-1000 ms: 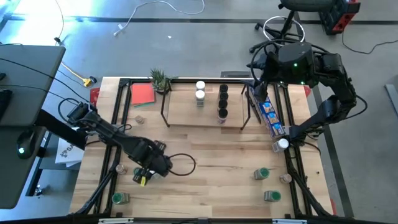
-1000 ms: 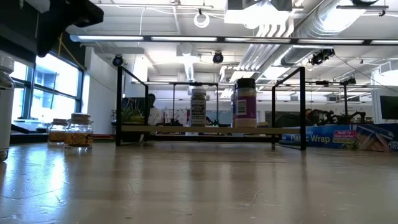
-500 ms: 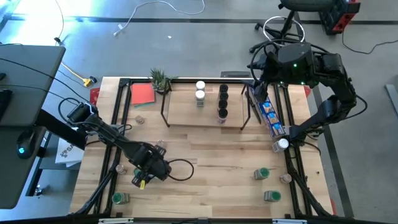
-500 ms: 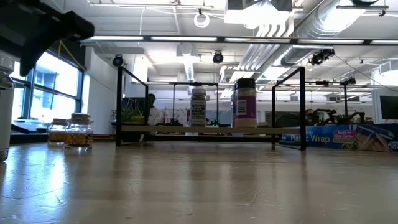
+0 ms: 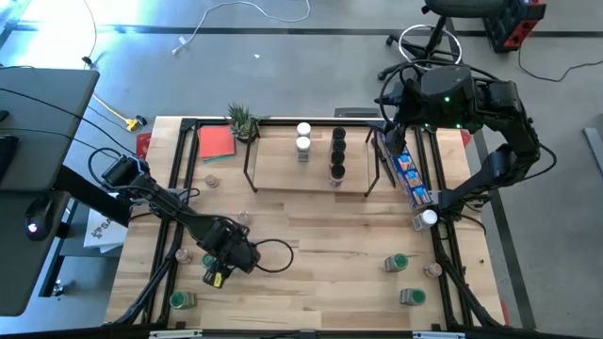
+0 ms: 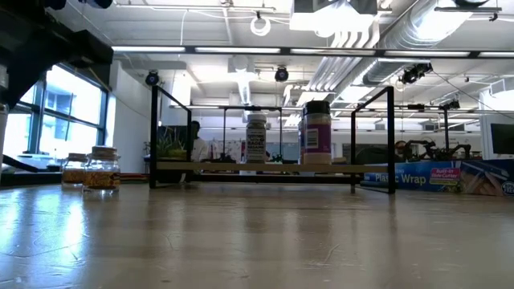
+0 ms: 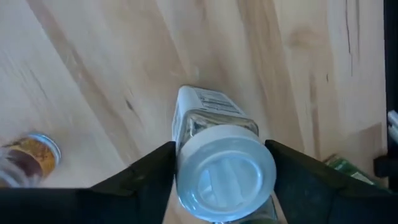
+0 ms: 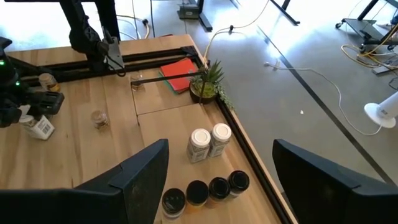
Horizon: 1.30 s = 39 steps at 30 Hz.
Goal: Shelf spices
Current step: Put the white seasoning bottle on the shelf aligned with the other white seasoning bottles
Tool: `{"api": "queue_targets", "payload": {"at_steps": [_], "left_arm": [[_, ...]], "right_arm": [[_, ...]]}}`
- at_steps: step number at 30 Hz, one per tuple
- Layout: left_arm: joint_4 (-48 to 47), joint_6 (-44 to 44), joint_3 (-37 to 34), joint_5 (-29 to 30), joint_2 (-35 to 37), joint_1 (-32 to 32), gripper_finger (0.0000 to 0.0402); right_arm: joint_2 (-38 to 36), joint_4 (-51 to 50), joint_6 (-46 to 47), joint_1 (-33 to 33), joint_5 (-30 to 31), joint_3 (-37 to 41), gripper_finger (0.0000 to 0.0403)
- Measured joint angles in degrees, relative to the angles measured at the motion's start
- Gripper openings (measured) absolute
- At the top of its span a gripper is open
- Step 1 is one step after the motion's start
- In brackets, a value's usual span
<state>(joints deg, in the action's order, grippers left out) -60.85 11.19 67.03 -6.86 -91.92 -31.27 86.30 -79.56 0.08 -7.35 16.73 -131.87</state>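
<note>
A clear spice jar with a white lid [image 7: 225, 174] stands at the table's near left, and my left gripper [image 5: 226, 254] is shut on it from above. The shelf [image 5: 306, 179] at the far middle holds two white-lidded jars [image 5: 302, 137] and four black-lidded ones [image 5: 337, 153]. Loose green-lidded jars lie at the near right [image 5: 396, 263] and near left [image 5: 181, 299]. My right gripper [image 8: 221, 180] hangs open, raised over the shelf's right end, with nothing between its fingers. My left gripper has the jar's white lid [image 7: 186, 177] pinched between its two fingers, one on each opposite side of the rim. The fingers [image 7: 149, 177] point straight down. The jar stays upright below them, its base on the tabletop.
A long blue box [image 5: 407, 171] lies right of the shelf, with a white-lidded jar [image 5: 426, 218] at its near end. A red pad [image 5: 216, 142] and a small plant [image 5: 243, 121] sit at the far left. A brownish jar [image 7: 28, 158] lies near my left gripper.
My left gripper has sunk toward the table and come down around the white-lidded jar, shifting slightly toward the near edge. The jar has stayed where it stood.
</note>
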Motion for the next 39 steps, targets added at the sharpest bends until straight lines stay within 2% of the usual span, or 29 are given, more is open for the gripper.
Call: {"api": "queue_targets", "payload": {"at_steps": [3,8,15,21,25,33,39], "left_arm": [[0.4,3.5,0.1,-0.4,0.0,0.8,0.0200],[-1.2,8.7,2.1,-1.8,-0.1,3.1,0.0200],[-15.4,9.8,18.8,-0.4,0.0,11.5,0.0200],[-12.6,10.8,31.2,2.5,-1.6,22.6,0.0200],[-12.6,5.6,38.2,3.3,-7.6,28.8,0.0200],[-14.4,-6.6,52.6,5.3,-22.9,38.5,0.0200],[-18.8,-14.7,58.6,6.3,-29.4,43.3,0.0200]], "right_arm": [[0.0,0.0,0.0,0.0,0.0,0.0,0.0281],[0.0,0.0,-0.5,0.0,0.0,0.0,0.0281],[-0.2,-0.4,-1.8,0.0,1.7,0.0,0.0281],[-0.2,-0.6,-4.1,0.0,2.6,0.0,0.0281],[-0.4,-3.7,-3.2,0.0,2.6,0.0,0.0281],[-1.1,-6.7,4.5,0.0,2.6,0.0,0.0281],[-1.3,-9.4,12.2,0.0,2.7,0.0,0.0281]]}}
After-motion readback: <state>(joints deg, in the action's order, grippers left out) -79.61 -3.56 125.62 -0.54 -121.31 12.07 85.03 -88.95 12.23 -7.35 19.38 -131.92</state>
